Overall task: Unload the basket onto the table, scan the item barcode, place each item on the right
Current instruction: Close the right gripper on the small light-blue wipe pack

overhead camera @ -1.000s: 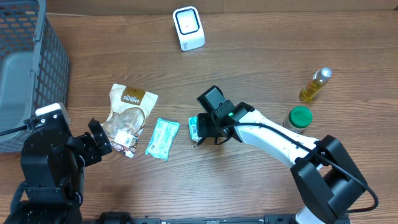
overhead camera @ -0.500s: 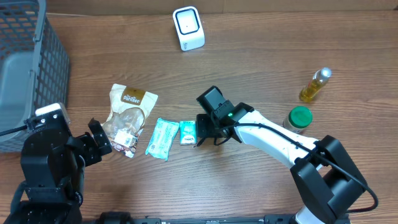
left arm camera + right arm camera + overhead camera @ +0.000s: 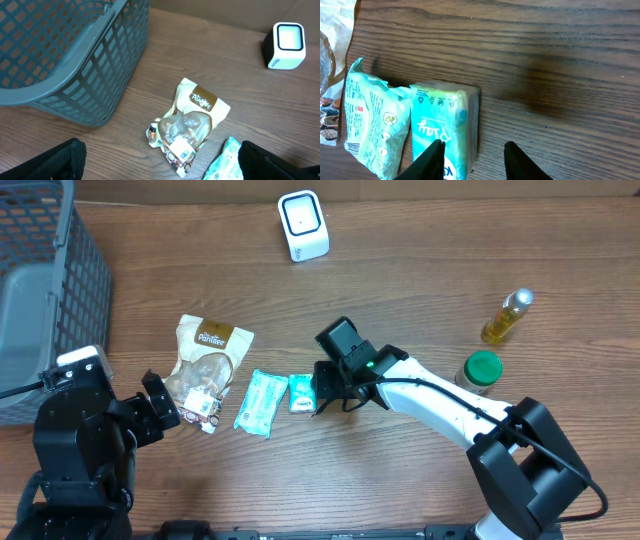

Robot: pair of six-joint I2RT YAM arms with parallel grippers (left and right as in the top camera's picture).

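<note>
Right wrist view puts the small mint-green tissue pack (image 3: 445, 132) flat on the wooden table (image 3: 560, 60), offset from the middle of your right gripper (image 3: 474, 161) toward the larger mint-green packet (image 3: 372, 125) beside it. One finger overlaps the pack; the other is over bare wood. The jaws are part open and grip nothing. The pack's long axis runs along the fingers, so they would close across its narrow width. Your left gripper (image 3: 167, 162), wide and empty, is well apart from the pack.

The tissue pack (image 3: 301, 392) is mint-green, the lattice basket (image 3: 85, 270) grey, the scanner (image 3: 303, 225) white.
</note>
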